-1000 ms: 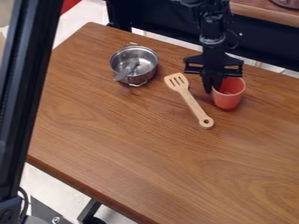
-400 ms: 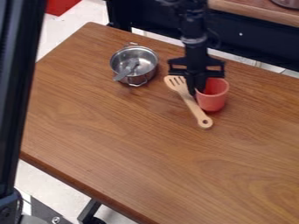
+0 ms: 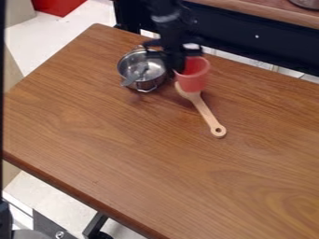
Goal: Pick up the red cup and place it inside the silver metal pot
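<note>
Cup (image 3: 193, 77) and end effector (image 3: 176, 73) moved toward pot (image 3: 151, 85), near desk's (image 3: 124, 135) far edge; end effector grips cup wall (easy pinch), over spatula (image 3: 205, 111), likely for clearance.

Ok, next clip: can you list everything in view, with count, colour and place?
cup: one, red, held at its rim by the gripper, over the spatula's head
spatula: one, light wood, right of the pot
pot: one, silver, near the table's back edge
utensil: one, grey, in the pot, leaning over its rim
table: one, brown wood, centre
wooden surface: one, brown, top right
red object: one, top left
arm: one, black, from the top edge
gripper: one, black, beside the pot
</note>
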`<state>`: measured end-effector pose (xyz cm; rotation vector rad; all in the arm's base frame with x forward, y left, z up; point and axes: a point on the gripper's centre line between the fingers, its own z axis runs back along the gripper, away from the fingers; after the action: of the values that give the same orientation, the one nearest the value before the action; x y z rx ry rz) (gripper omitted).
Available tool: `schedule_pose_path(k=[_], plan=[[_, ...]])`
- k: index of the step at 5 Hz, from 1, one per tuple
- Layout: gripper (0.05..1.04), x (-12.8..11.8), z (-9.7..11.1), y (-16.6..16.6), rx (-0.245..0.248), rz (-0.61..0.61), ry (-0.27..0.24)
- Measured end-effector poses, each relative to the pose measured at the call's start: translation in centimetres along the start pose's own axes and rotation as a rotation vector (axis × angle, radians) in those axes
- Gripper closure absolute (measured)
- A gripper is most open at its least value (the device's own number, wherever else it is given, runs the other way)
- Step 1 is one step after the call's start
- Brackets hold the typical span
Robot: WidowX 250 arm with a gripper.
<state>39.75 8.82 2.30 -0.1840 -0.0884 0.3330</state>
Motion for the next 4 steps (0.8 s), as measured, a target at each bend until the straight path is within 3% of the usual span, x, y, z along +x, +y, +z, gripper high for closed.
schedule_pose_path(k=[1,2,3,4], plan=[[1.026,1.3,3.0,3.7,-0.042,0.005,-0.041],[1.026,2.5,5.7,6.7,-0.052,0.008,-0.091],[1.026,3.2,4.6,8.1,-0.031,0.012,-0.089],[1.026,3.3,3.2,7.0,-0.036,-0.001,-0.087]])
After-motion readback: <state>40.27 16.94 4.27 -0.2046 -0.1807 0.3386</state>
